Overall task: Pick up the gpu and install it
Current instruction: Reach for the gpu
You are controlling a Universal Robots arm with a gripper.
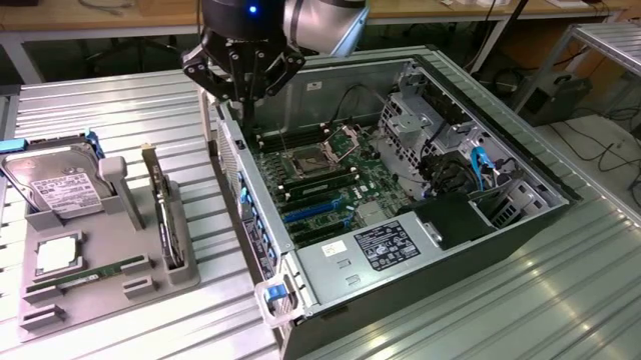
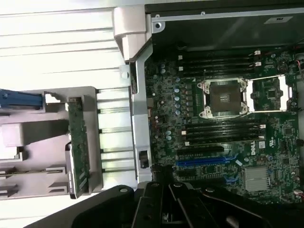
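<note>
The gpu (image 1: 161, 214) stands on edge in a slot of the grey parts holder (image 1: 100, 300), at the exterior view's left of the open computer case (image 1: 461, 247). In the wrist view the gpu (image 2: 78, 142) appears as a thin board seen edge-on, with its metal bracket toward the holder's end. My gripper (image 1: 243, 96) hangs above the case's left wall, over the motherboard's (image 1: 320, 187) edge and well clear of the gpu. Its dark fingers (image 2: 164, 202) come together with nothing between them. Blue expansion slots (image 2: 204, 161) lie on the motherboard.
The holder also carries a silver hard drive (image 1: 60, 187), a green RAM stick (image 1: 90, 274) and a square processor (image 1: 57, 255). Inside the case sit the CPU socket (image 2: 223, 97), drive cages (image 1: 440, 127) and the power supply (image 1: 386, 244). A ribbed metal tabletop (image 1: 120, 112) surrounds everything.
</note>
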